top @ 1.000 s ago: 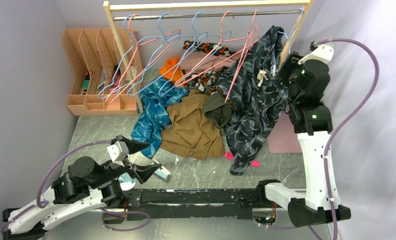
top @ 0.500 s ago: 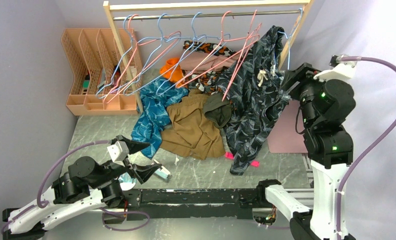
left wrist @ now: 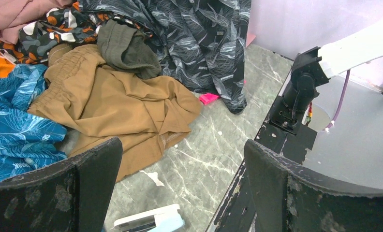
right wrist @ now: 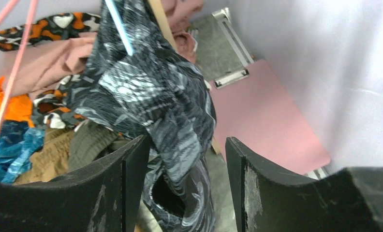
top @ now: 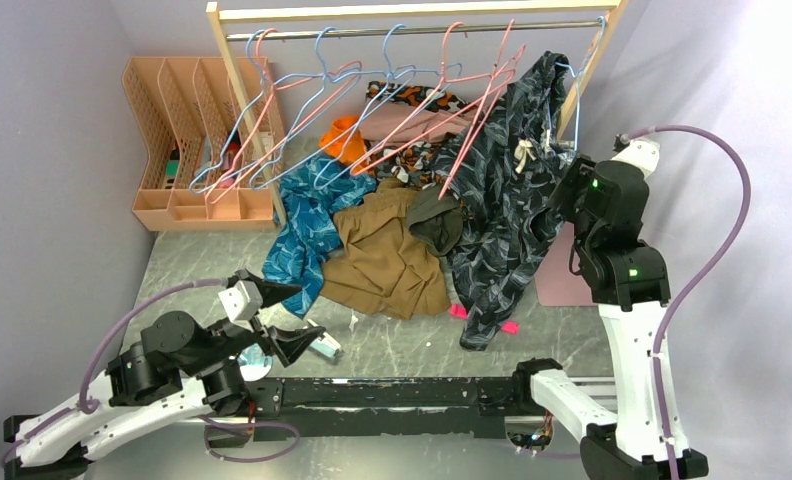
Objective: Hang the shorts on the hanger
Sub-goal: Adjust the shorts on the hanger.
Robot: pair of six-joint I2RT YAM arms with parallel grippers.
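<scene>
Shorts (top: 507,190) hung off the blue hanger (top: 576,100), just ahead of the right claw (right wrist: 187,140), which stood parted and wasn't pinching the fabric. Right arm was upright, wrist bent toward the shorts. Left claw (top: 307,312) was wide, well above the grey marbled surface (top: 402,340).

We are counting 7 garments: 1 pair of dark leaf-print shorts (top: 507,190) right of centre, 1 teal-blue garment (top: 302,225), 1 brown garment (top: 387,255), 1 olive garment (top: 434,220), 1 orange garment (top: 342,135), 1 pink garment (top: 402,122) and 1 camouflage garment (top: 412,98). Along the top rail (top: 372,32) we are seeing about 4 light-blue hangers (top: 324,70) and at least 3 pink hangers (top: 493,100), overlapping. We are also counting 1 peach file rack (top: 172,130) upper left, 1 pink board (top: 567,275) at right, and 2 arms: left arm (top: 162,360), right arm (top: 627,300).
</scene>
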